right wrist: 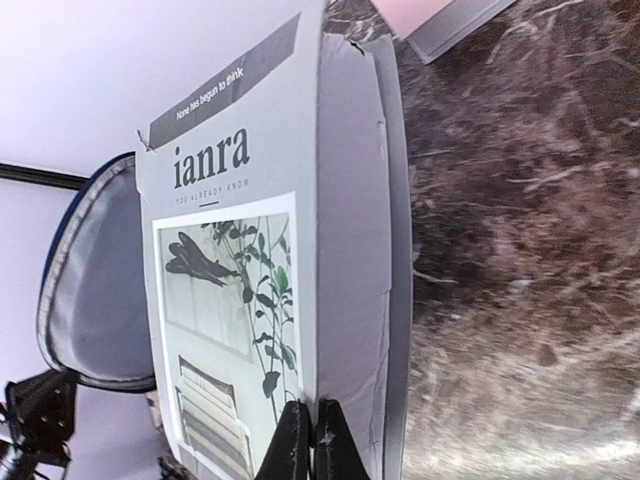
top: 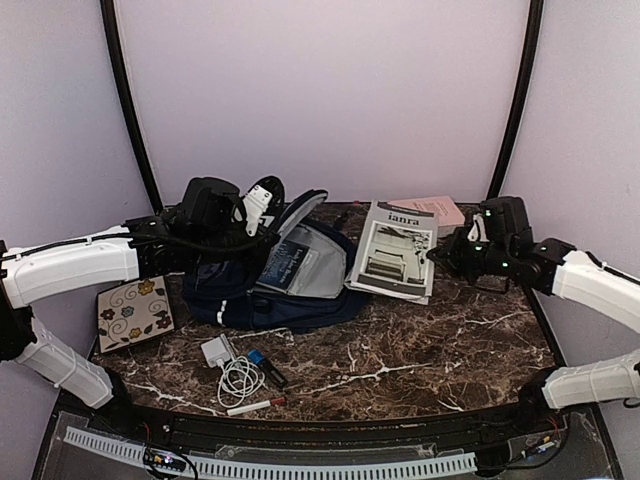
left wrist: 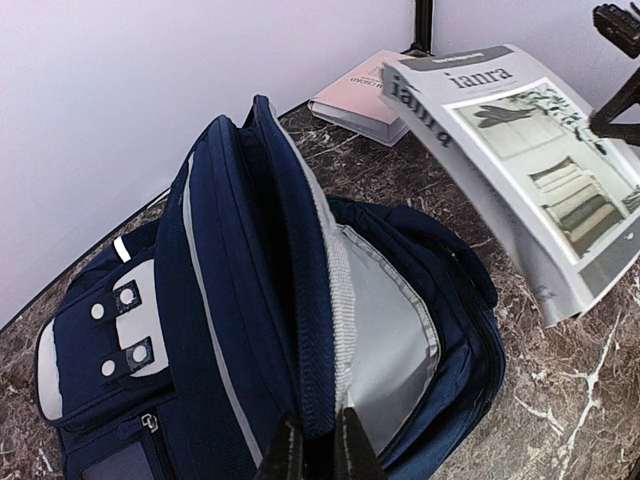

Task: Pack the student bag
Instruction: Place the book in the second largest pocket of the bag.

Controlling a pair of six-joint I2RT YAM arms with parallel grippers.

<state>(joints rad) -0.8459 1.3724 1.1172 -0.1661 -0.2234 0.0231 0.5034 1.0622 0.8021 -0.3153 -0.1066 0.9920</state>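
Note:
The student bag (top: 300, 285) is a dark navy backpack lying open at the table's middle left, grey lining showing, with a dark book (top: 287, 263) inside. My left gripper (top: 262, 205) is shut on the bag's upper flap edge (left wrist: 305, 300) and holds it up. My right gripper (top: 440, 255) is shut on the right edge of a grey "ianra" magazine (top: 393, 250), held tilted just right of the bag opening. The magazine also shows in the left wrist view (left wrist: 530, 150) and the right wrist view (right wrist: 250, 290).
A pink book (top: 432, 209) lies at the back right. A floral tile (top: 133, 312) lies front left. A white charger with cable (top: 228, 365), a blue stick (top: 258, 357), a black pen (top: 272, 374) and a red-tipped marker (top: 255, 405) lie at the front.

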